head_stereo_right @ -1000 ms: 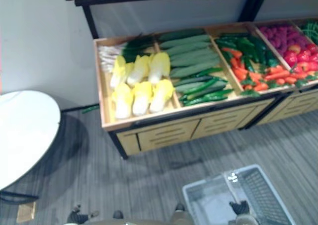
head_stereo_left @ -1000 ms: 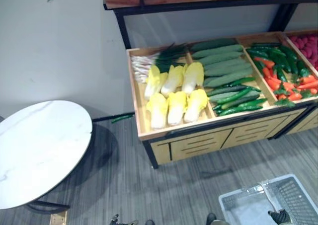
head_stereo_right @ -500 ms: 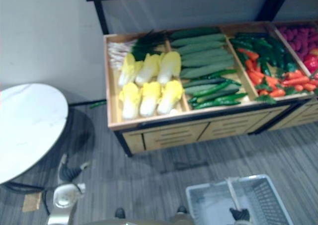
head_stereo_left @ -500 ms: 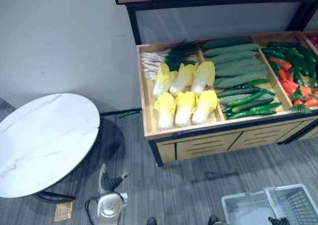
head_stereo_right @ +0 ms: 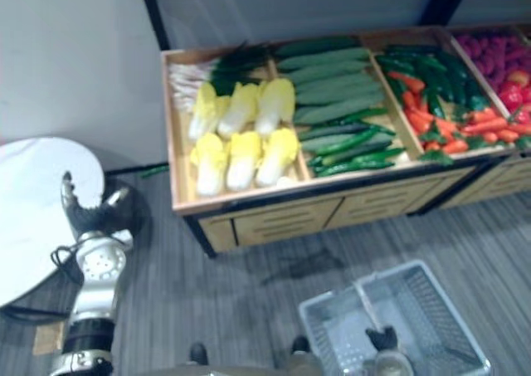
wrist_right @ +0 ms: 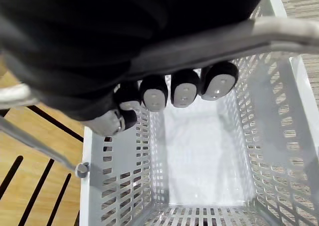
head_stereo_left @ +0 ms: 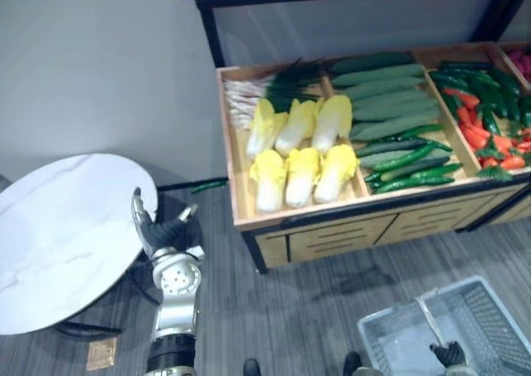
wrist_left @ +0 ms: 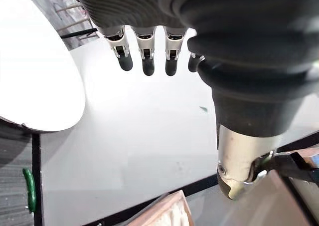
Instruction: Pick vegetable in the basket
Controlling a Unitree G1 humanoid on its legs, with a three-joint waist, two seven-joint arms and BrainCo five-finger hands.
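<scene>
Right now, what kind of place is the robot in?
Probably a grocery shop's vegetable aisle: a wooden stand with bins of cabbages, cucumbers and peppers, and a grey basket in the right hand.

The left hand (wrist_left: 164, 11) hangs with its fingers (wrist_left: 147, 56) straight and apart from the thumb (wrist_left: 238, 156), holding nothing. Past the fingers lies a round white table (wrist_left: 35, 86). Near the table's edge, a green vegetable (wrist_left: 29, 196) lies on the floor (wrist_left: 11, 181) against the pale wall (wrist_left: 139, 146). Farther from the table shows a wooden crate (wrist_left: 167, 215) corner.
</scene>
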